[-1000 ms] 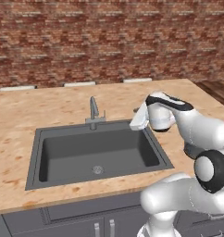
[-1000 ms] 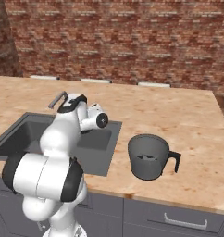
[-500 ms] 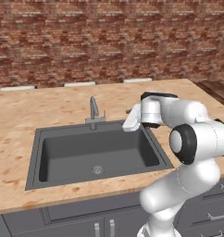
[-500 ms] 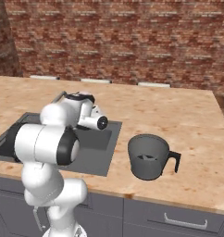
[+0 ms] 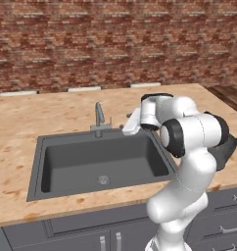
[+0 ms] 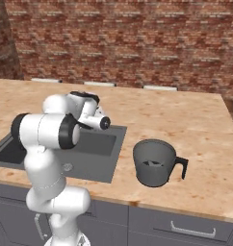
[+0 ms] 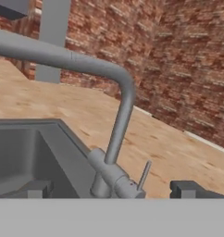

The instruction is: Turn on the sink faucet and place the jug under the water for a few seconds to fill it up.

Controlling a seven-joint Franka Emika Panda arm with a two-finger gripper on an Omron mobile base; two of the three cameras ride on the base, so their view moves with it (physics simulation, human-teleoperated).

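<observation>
The big dark sink (image 5: 66,166) sits in the worktop (image 5: 22,122), and the sink faucet (image 7: 111,152) stands at its back edge, right in front of the jaws, with its thin lever (image 7: 143,176) sticking up between the two wide-apart tips. The jug (image 6: 154,163) waits on the worktop, well away on the arm's right side. I think the gripper (image 7: 111,190) must go forward a bit to push the lever.
</observation>
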